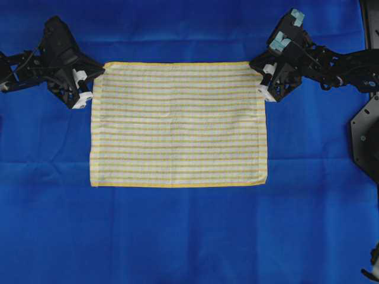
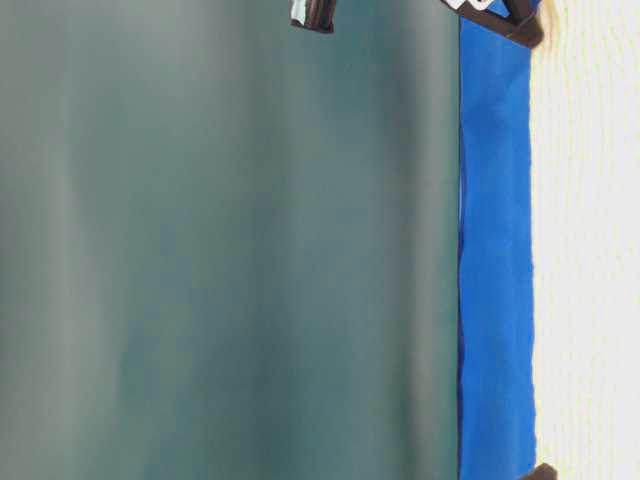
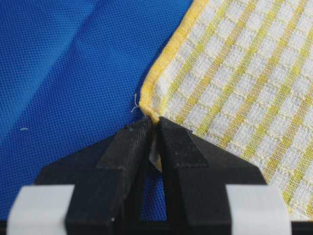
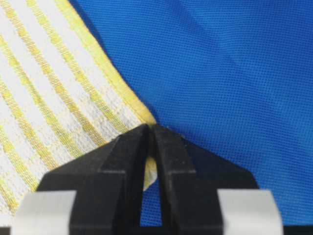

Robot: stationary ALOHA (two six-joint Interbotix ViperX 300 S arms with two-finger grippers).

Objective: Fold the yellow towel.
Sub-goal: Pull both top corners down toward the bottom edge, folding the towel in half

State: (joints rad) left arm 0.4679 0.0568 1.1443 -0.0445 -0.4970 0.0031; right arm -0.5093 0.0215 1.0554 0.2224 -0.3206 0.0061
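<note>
Right now your yellow towel [image 1: 177,124] lies spread flat on the blue cloth [image 1: 189,236], long edges running across the overhead view, unfolded. Your left gripper [image 1: 89,89] sits at the towel's far left corner, and in the left wrist view its fingertips [image 3: 142,142] are pressed together on that hemmed corner, a sliver of yellow hem pinched between them. Your right gripper [image 1: 265,81] is at the far right corner; the right wrist view shows its fingertips [image 4: 139,139] likewise clamped on the corner's edge, cloth caught in the narrow slot. Both near corners lie free on the blue cloth, well apart from either gripper.
</note>
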